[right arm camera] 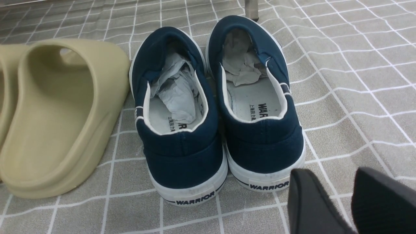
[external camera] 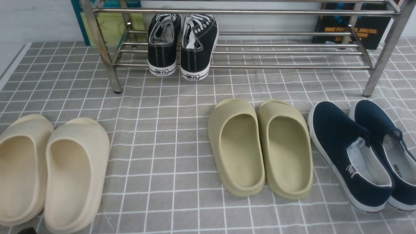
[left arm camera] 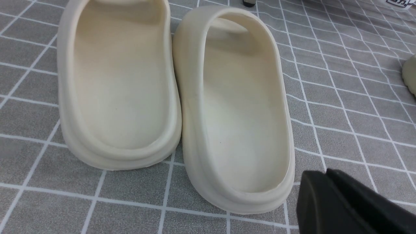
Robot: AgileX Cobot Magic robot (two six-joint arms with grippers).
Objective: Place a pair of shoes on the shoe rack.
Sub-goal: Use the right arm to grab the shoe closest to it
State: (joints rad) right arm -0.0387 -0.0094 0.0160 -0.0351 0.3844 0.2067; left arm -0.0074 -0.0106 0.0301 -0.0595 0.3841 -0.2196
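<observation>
Two navy slip-on shoes with white soles stand side by side at the front right: the left shoe [external camera: 347, 152] and the right shoe [external camera: 386, 146]. In the right wrist view they show heel-on, the left shoe [right arm camera: 180, 130] and the right shoe [right arm camera: 260, 113], both stuffed with paper. My right gripper [right arm camera: 328, 177] is open and empty, just behind the right shoe's heel. My left gripper [left arm camera: 325, 174] is shut and empty, beside the heel of a cream slide [left arm camera: 237, 107]. The chrome shoe rack [external camera: 243, 66] stands at the back. Only the tip of my left gripper shows in the front view.
Black lace-up sneakers [external camera: 180, 42] stand on the rack's lower shelf at its left part. Olive slides [external camera: 260, 146] lie mid-floor, next to the navy shoes. Cream slides [external camera: 52, 172] lie at the front left. A grey checked cloth [external camera: 162, 130] covers the floor.
</observation>
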